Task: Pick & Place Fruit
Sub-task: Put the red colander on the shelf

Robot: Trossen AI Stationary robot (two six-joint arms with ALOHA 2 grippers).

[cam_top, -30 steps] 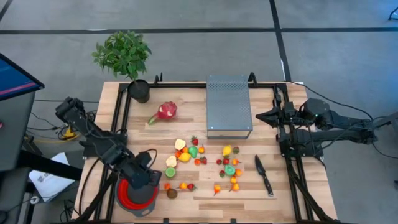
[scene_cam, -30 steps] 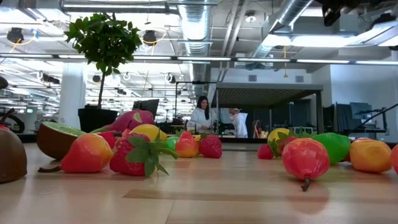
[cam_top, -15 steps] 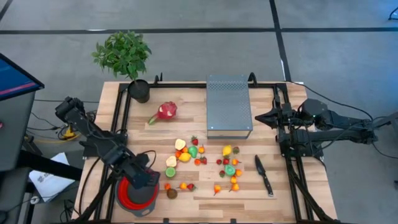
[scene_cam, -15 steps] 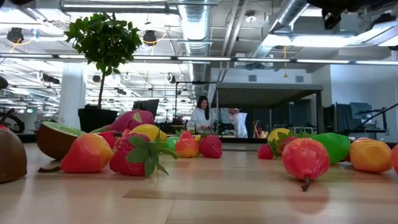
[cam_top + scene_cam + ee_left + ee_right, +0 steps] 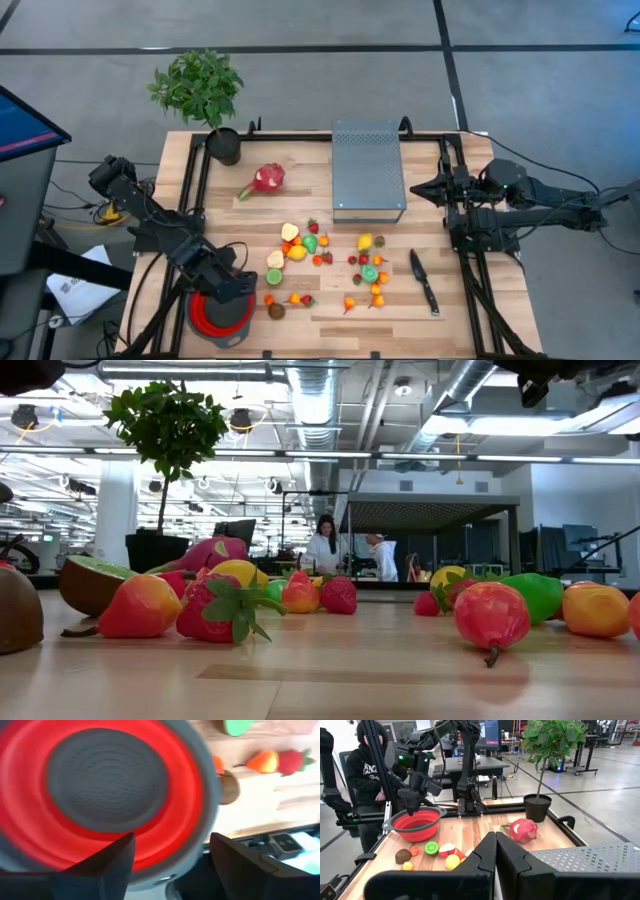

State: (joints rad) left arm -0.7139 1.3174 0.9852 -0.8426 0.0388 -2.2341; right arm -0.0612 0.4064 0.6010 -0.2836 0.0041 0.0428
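Note:
Many small toy fruits, red, orange, yellow and green (image 5: pixel 300 245), lie loose on the wooden table's middle. A brown one (image 5: pixel 277 311) lies near the front, and they also show in the low view (image 5: pixel 225 610). The pink-red dragon fruit (image 5: pixel 267 179) lies farther back. My left gripper (image 5: pixel 226 288) hangs open and empty over the red bowl with a grey inside (image 5: pixel 220 320) at the near left. In the left wrist view its gripper (image 5: pixel 172 842) is above the bowl's rim (image 5: pixel 212 795). My right gripper (image 5: pixel 418 187) waits shut at the table's right side.
A grey perforated metal box (image 5: pixel 368 170) stands at the back middle. A potted plant (image 5: pixel 222 145) stands at the back left. A black-handled knife (image 5: pixel 424 280) lies right of the fruits. A person in dark clothes (image 5: pixel 367 770) stands beyond the table's left side.
My left gripper has gone a little toward the table's left and near edges, farther over the red bowl, and has opened. The fruits and the bowl have kept their places.

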